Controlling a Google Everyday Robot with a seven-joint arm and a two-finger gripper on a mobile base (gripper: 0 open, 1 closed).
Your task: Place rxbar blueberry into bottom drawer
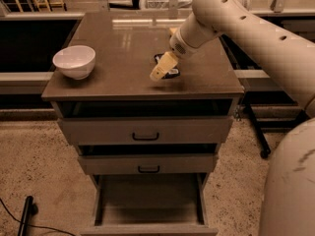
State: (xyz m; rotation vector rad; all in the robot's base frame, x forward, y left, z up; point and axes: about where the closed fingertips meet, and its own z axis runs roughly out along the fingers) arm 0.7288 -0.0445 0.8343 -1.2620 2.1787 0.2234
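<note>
Camera view: the bar (pixel 173 73) is seen lying flat on the brown top (pixel 123 58) of the cabinet. It is just right of the middle and well apart from the white bowl (pixel 74 61) at the left. Only dark bits of its wrapper are shown, because the tan gripper (pixel 158 73) is set right over it, with the tip pointed down and to the left. The gripper is spread, not pressed together or pinching the bar. It cannot be told if the bar is touched yet.

The bar is judged to be small and light, so little force should be needed to lift it. Its wrapper is likely thin, smooth and a bit slippery. The bar inside is likely firm, but it could be bent or squashed if squeezed hard. It lies thin and flat on the top, so it may be hard to get under. It is best taken across its short width, near the middle, so that it is not tipped when lifted.

The top is smooth and a little shiny. The bowl is round and glossy and looks hard. The arm (pixel 236 18) is thick, rounded and cream. The bottom drawer (pixel 147 198) is pulled open, with a wide flat grey floor and low walls. Small black handles (pixel 145 137) are seen on the upper drawers (pixel 197 130).
</note>
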